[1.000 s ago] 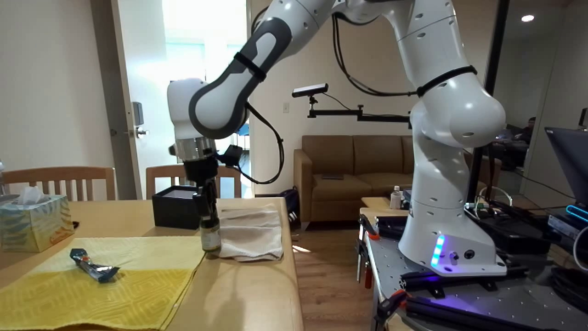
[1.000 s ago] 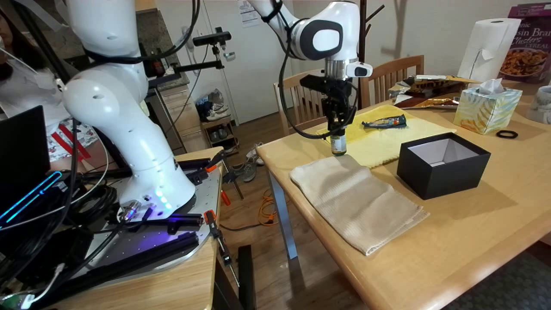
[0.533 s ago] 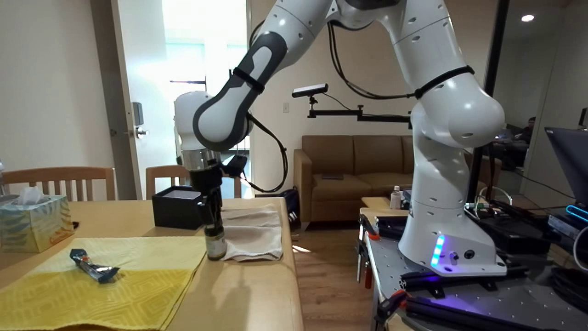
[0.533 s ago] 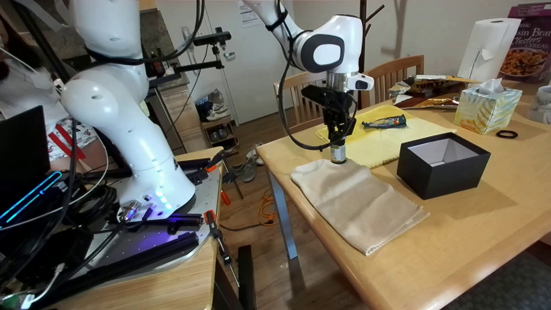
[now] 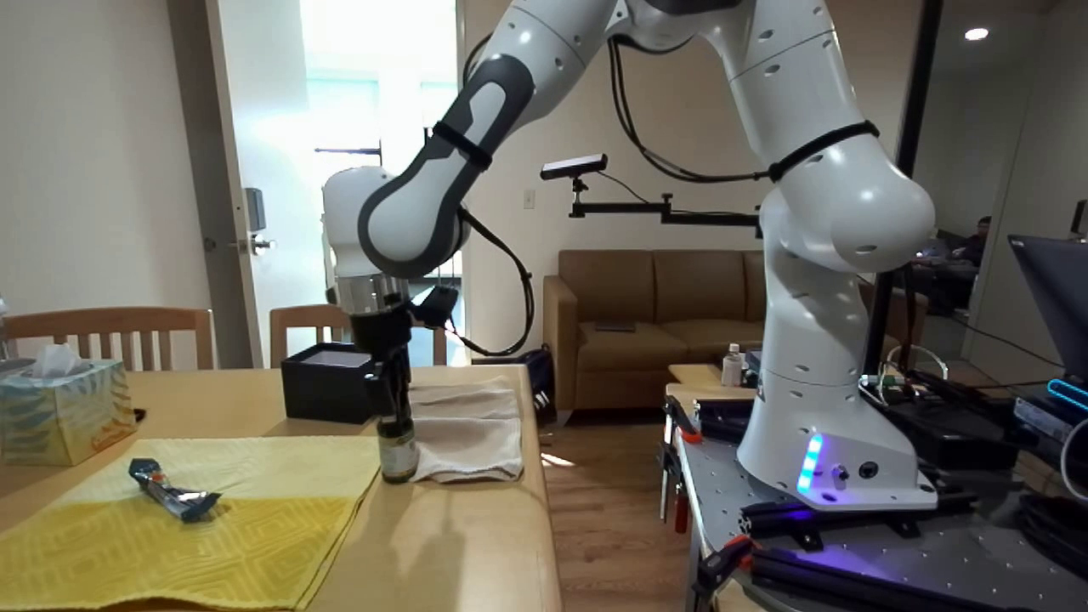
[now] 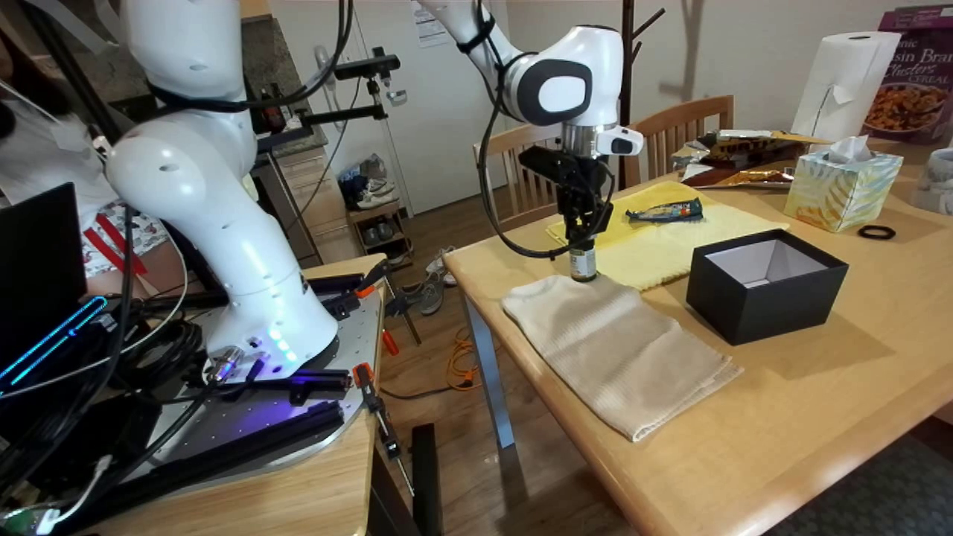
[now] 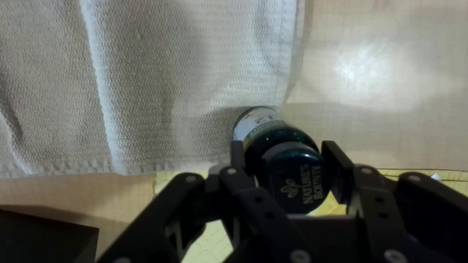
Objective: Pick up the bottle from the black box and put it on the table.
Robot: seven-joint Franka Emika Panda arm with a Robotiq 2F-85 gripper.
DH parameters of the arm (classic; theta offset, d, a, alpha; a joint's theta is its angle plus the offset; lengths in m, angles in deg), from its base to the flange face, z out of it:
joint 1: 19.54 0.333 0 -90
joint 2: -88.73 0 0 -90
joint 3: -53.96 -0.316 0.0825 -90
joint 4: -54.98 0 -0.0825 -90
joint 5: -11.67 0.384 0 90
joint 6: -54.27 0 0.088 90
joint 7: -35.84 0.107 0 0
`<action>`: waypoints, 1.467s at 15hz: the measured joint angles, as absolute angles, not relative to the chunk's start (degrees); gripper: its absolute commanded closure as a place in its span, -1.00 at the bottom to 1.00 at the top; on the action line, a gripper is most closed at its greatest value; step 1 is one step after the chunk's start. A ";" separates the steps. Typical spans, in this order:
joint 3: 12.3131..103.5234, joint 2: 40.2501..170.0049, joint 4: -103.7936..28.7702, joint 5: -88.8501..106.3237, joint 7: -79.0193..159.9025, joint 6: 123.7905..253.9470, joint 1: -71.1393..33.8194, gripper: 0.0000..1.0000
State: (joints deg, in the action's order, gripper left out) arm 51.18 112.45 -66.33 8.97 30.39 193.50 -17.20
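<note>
Pinching the bottle (image 5: 398, 455) near its top, the hand (image 5: 393, 415) hangs low in an exterior view. A second ago both were a little higher; in the last half second they have hardly moved. The bottle is upright, just beside the tan cloth (image 5: 467, 433) and down by the surface (image 5: 497, 548). I cannot tell if its foot touches.

In an exterior view, the box (image 6: 789, 305) stands well apart from the bottle and has not moved. So the picking up looks done, and I think the setting down is almost done too.

In the wrist view, two fingers (image 7: 237, 155) sit on either side of the dark cap (image 7: 296, 179) and look tight on it. The foot shows right by a corner of the tan cloth. If it stands partly on that edge, the bottle could wobble. Next, I guess, the hand should make sure it stands flat, then let go.
</note>
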 measured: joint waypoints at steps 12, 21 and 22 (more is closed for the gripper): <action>50.11 109.96 -71.61 8.89 30.71 198.11 -13.83 0.42; 50.45 110.26 -73.68 8.93 33.09 203.18 -13.62 -1.00; 50.60 110.40 -73.74 8.94 33.25 203.47 -13.64 -1.00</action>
State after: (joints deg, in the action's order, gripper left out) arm 50.60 110.40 -73.74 8.94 33.25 203.47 -13.64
